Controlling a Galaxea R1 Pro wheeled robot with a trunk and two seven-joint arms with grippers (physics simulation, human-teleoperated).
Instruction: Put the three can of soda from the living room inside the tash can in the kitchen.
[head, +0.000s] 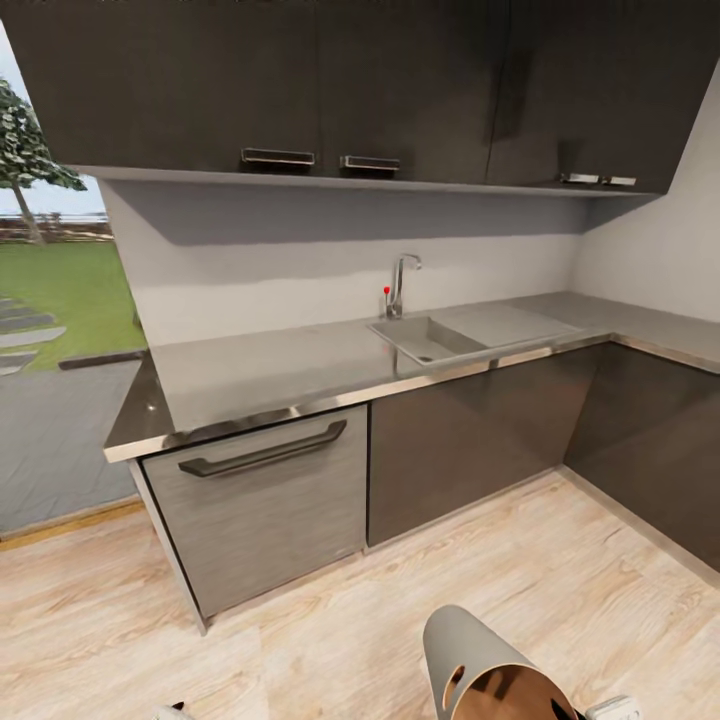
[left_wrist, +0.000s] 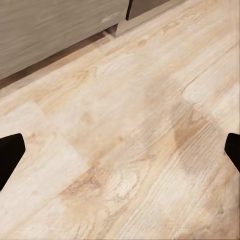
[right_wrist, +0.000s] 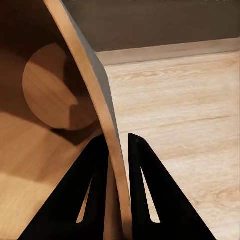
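The kitchen has a shiny steel counter (head: 300, 365) with a sink (head: 430, 340) and tall tap (head: 402, 283), grey cabinet fronts and a pale wood-plank floor (head: 560, 570). The pale grey-beige tapered trash bin with a brown inside (head: 490, 675) is held tilted above the floor, its wall pinched between the two black fingers of the right hand (right_wrist: 119, 150), one inside and one outside. The left hand (left_wrist: 120, 150) is spread wide and holds nothing. No soda cans show. That thin-wall pinch looks risky: a jolt could let the bin swing, slip out and roll on the floor.
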